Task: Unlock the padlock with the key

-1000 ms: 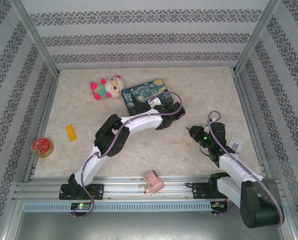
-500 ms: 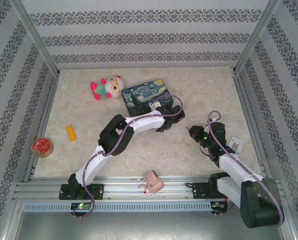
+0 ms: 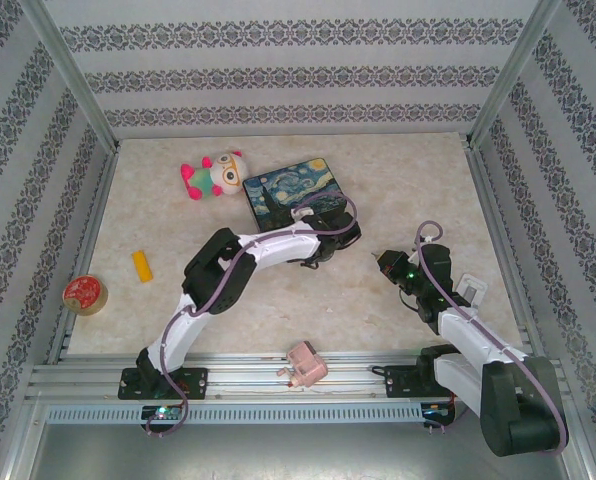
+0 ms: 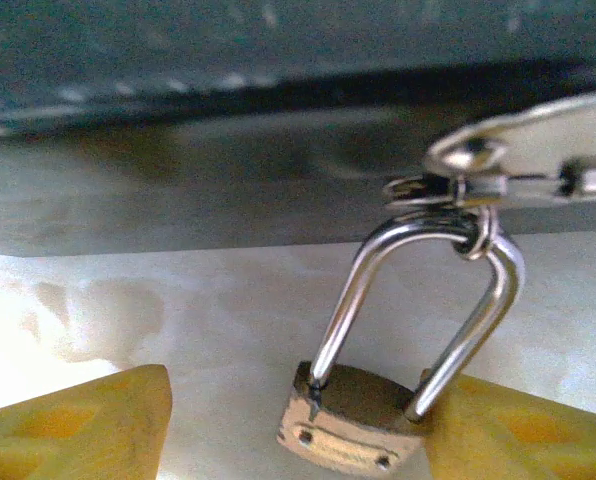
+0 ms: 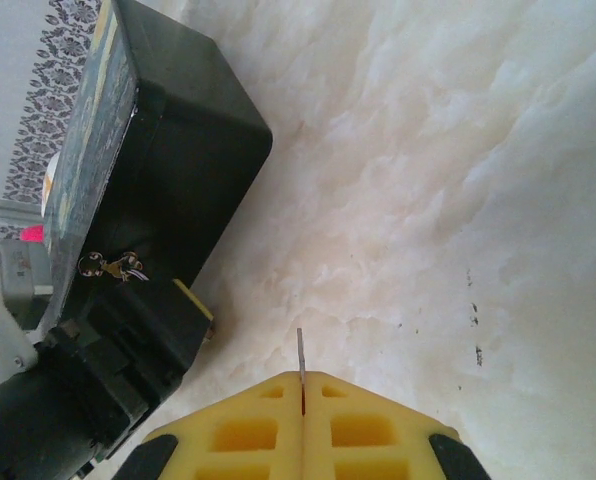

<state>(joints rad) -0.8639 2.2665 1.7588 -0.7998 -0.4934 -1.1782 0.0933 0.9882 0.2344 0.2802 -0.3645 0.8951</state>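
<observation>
The small brass padlock [image 4: 353, 415] hangs by its silver shackle [image 4: 418, 290] from the metal hasp [image 4: 518, 160] on the tin box's side. My left gripper [image 4: 298, 430] is open around it, and the lock body touches the right yellow finger [image 4: 523, 430] while staying clear of the left one. In the top view the left gripper [image 3: 323, 245] sits at the front edge of the painted tin box [image 3: 288, 190]. My right gripper [image 5: 302, 385] is shut on the key [image 5: 301, 352], whose thin blade pokes out forward. It hovers over bare table to the right of the box [image 5: 148, 150].
A plush toy [image 3: 213, 175] lies left of the tin box. A yellow block [image 3: 142, 266] and a red tape roll [image 3: 85, 294] sit at the left. A pink blocky object [image 3: 304, 363] rests on the front rail, and a small white item [image 3: 472, 289] is by the right wall.
The left gripper has shifted a little left and nearer along the box's front edge. The right arm has hardly moved.
</observation>
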